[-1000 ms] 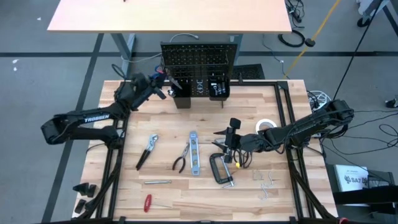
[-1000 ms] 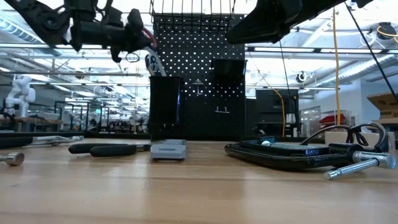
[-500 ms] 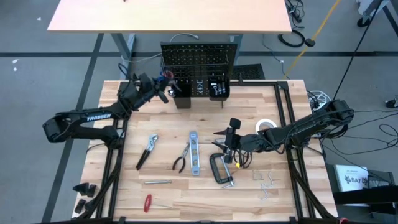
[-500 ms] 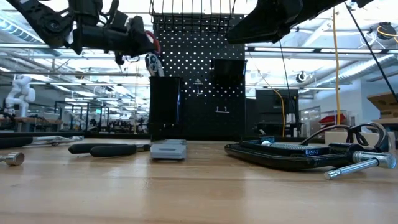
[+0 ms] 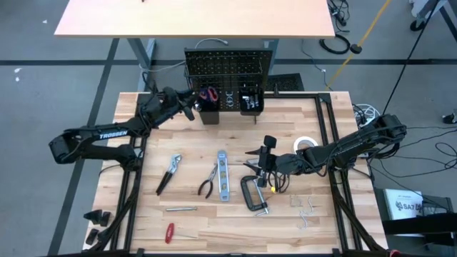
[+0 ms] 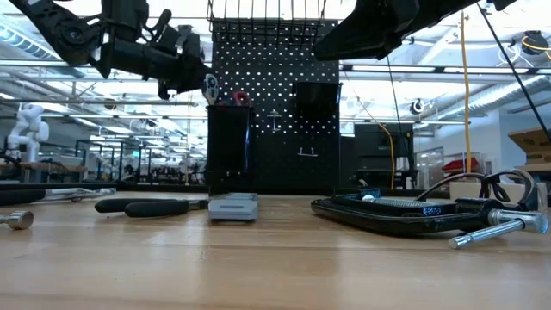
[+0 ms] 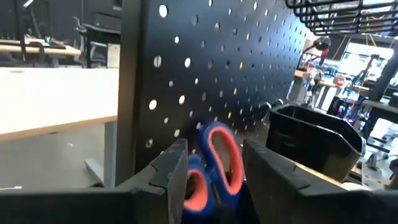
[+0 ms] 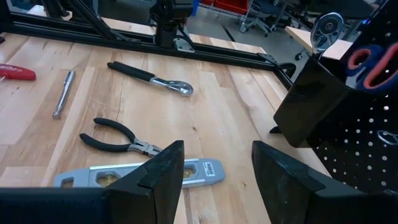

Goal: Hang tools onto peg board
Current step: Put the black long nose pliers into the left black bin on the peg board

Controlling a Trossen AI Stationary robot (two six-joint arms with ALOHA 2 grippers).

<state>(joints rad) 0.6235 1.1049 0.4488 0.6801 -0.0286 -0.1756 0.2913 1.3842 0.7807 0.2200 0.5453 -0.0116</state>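
Note:
The red-handled scissors (image 5: pixel 208 93) stand in the left bin (image 6: pixel 228 146) on the peg board (image 5: pixel 228 68), with the handles (image 6: pixel 239 97) sticking up over the rim. My left gripper (image 5: pixel 190 106) is open and level just left of that bin. In its wrist view the handles (image 7: pixel 217 165) show beyond the gap, untouched. My right gripper (image 5: pixel 265 163) hangs open above the table's right half, near the black C-clamp (image 5: pixel 253 194), with nothing between its fingers (image 8: pixel 165 168). Pliers (image 5: pixel 208 182) and the level (image 5: pixel 223 175) lie flat mid-table.
A wrench (image 5: pixel 168 173), a metal rod (image 5: pixel 181 209) and a red screwdriver (image 5: pixel 169 232) lie on the left and near parts of the table. A white tape roll (image 5: pixel 305 144) and small wire pieces (image 5: pixel 307 210) lie on the right. A second bin (image 5: pixel 250 101) hangs on the board.
My left gripper has moved right toward the peg board's left bin, tipped down to level, and let go of the scissors. The scissors, held up beside the board before, have dropped into the bin with only their handles showing. My right arm has kept still.

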